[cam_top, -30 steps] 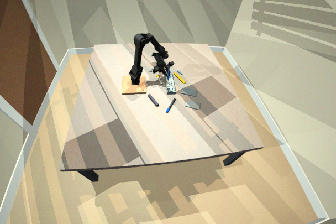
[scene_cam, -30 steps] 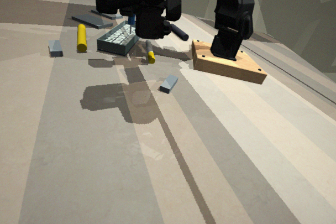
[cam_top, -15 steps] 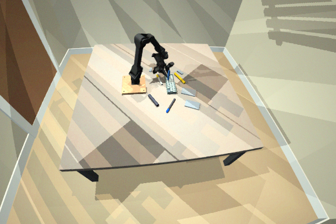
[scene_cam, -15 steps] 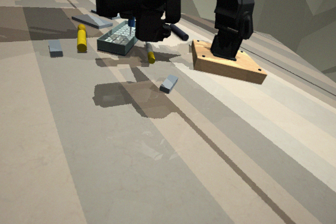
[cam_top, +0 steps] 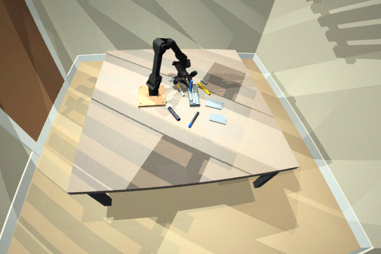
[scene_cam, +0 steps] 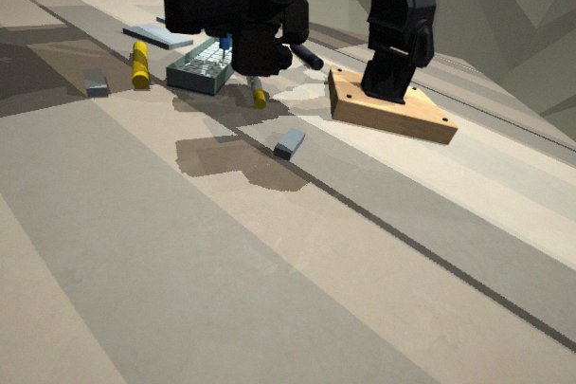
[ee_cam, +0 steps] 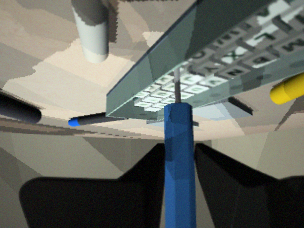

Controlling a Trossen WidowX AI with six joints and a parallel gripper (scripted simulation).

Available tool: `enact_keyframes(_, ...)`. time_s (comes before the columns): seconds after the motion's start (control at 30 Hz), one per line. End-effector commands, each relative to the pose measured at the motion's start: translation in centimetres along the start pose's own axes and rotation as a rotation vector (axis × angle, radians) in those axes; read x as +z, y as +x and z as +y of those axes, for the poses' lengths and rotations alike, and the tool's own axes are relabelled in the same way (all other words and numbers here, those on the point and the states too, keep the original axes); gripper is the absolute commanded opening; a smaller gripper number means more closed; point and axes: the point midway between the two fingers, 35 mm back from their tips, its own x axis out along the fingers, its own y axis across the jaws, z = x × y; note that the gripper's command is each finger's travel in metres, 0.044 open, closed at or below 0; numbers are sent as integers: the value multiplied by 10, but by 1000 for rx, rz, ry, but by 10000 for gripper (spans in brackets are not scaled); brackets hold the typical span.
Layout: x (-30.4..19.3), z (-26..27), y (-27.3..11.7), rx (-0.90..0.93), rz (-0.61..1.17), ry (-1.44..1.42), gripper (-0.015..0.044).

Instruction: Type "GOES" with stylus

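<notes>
My gripper [cam_top: 189,84] [ee_cam: 179,150] is shut on the blue stylus [cam_top: 191,85] [scene_cam: 225,42] [ee_cam: 179,195], which stands roughly upright, its thin grey tip pointing down. The keyboard [cam_top: 194,99] [scene_cam: 190,81] [ee_cam: 155,65], a grey-green tray with rows of pale lettered keys, lies below it. In the wrist view the tip is over the long edge of the keys, at or just above them. I cannot tell which key is under it, or whether one is pressed. In the exterior view the arm hides the fingers and part of the keyboard.
A yellow cylinder [cam_top: 203,88] [scene_cam: 140,65] and a white-and-yellow pen [scene_cam: 259,96] [ee_cam: 95,40] flank the keyboard. A dark cylinder [cam_top: 173,113], a blue-ended black pen [cam_top: 193,120], pale plates [cam_top: 214,104] [cam_top: 218,118] and small grey blocks [scene_cam: 96,82] [scene_cam: 290,143] lie around.
</notes>
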Motion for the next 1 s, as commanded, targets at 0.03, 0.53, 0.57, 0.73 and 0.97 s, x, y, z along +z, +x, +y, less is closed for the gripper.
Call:
enact_keyframes(0.03, 3, 0, 2, 2, 5, -11, 81)
enact_keyframes(0.53, -15, -1, -9, 2, 5, -11, 81)
enact_keyframes(0.57, -20, -1, -11, 2, 5, -11, 81)
enact_keyframes(0.73, -31, 0, -18, 2, 5, -11, 81)
enact_keyframes(0.97, -28, 0, -16, 5, 5, -21, 85)
